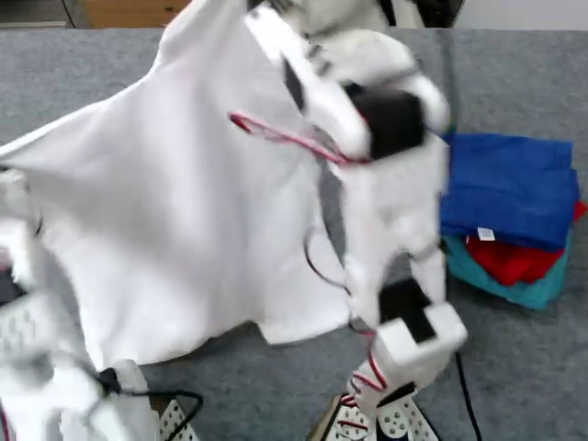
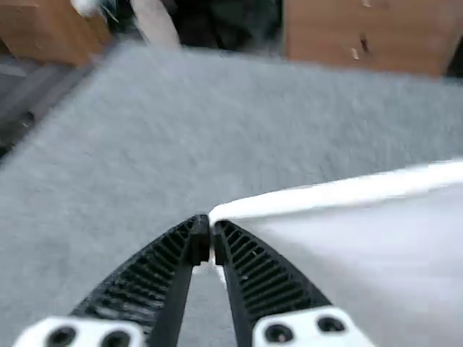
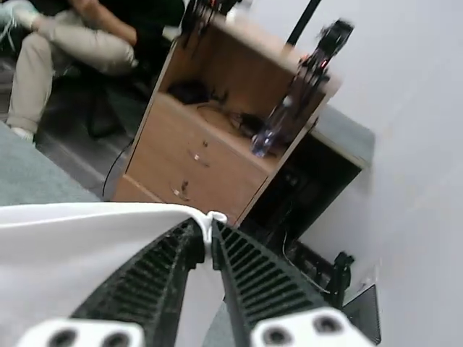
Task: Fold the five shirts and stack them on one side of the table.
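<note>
White shirt [image 1: 175, 211] is mid-spread: left gripper [image 2: 210, 244] and right gripper [image 3: 210, 233] each clamped on an edge, cloth partly raised over the table [image 1: 83, 64]. Next, I'd lay it flat beside the folded stack [image 1: 510, 211], then fold.

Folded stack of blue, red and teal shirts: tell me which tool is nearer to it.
Right. The right tool holds the white shirt raised, toward the table's far edge. The left tool pinches the shirt's edge above the table at the side opposite the folded stack, farther off.
</note>
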Controlling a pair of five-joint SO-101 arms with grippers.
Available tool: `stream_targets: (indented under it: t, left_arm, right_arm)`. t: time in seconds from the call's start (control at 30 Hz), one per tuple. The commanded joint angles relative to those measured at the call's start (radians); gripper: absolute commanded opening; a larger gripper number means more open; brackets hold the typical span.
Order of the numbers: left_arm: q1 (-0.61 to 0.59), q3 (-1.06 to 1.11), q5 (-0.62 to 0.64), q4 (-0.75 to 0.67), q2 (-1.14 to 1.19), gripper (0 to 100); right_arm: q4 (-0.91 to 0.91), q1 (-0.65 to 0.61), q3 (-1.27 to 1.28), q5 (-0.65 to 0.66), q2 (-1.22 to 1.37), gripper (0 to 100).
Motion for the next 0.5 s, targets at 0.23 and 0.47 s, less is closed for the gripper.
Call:
stream_targets:
  t: [0.23,0.47]
  left_arm:
    - [0.015,-0.319,0.135,-0.384,0.610,2]
    - [-0.005,-0.824,0.150,-0.049,0.843,2]
  right_arm:
    - [-0.321,-0.005,-0.016,0.006,0.292,0.4]
    - [-0.319,0.001,-0.079,0.009,0.372,0.4]
